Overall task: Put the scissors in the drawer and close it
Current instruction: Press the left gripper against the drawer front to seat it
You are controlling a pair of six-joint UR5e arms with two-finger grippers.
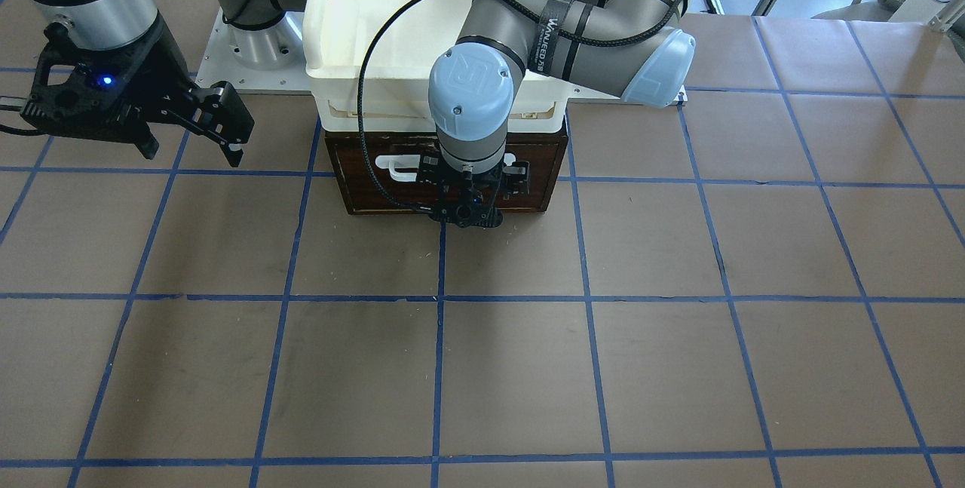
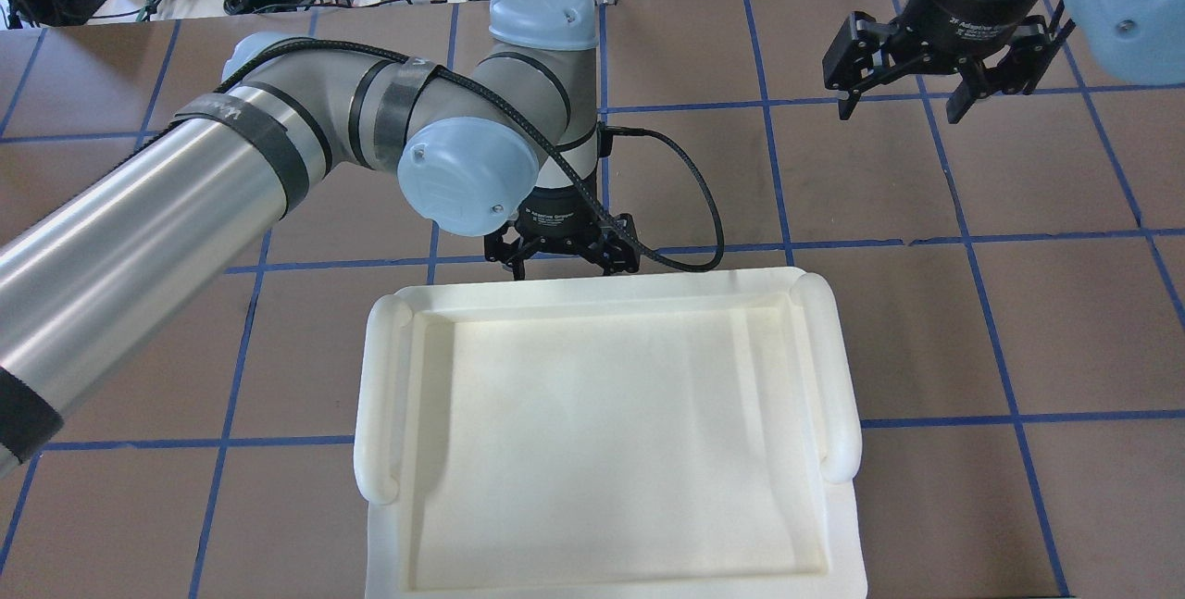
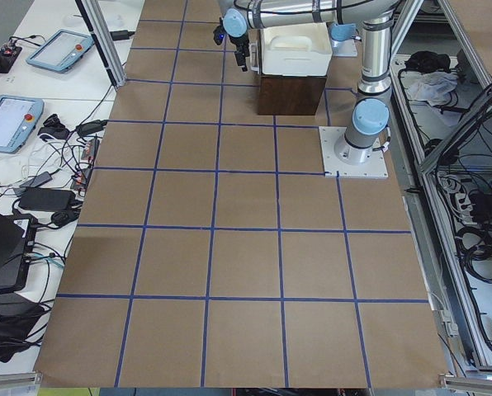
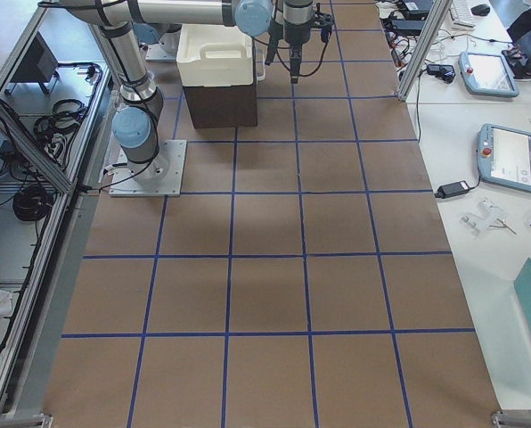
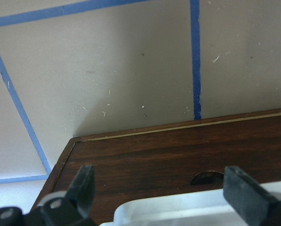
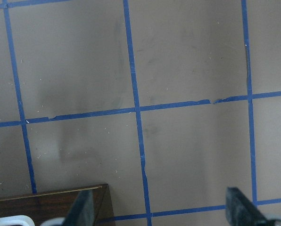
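Left gripper [image 5: 160, 181] sits at drawer [image 1: 362, 182] front, fingers [image 5: 84, 186] spread wide by white bar handle [image 1: 396, 166]. I see nothing clamped between them and cannot tell if they touch handle. Drawer looks pushed in, front flush with dark brown cabinet [image 3: 289, 92]. It sits under white tray [image 2: 380, 395] at robot's end of table [image 1: 528, 367], near middle. Scissors: I can't find them in any view. Right gripper [image 2: 898, 110] hangs above table, well off to robot's right of drawer, jaws wide apart, empty.
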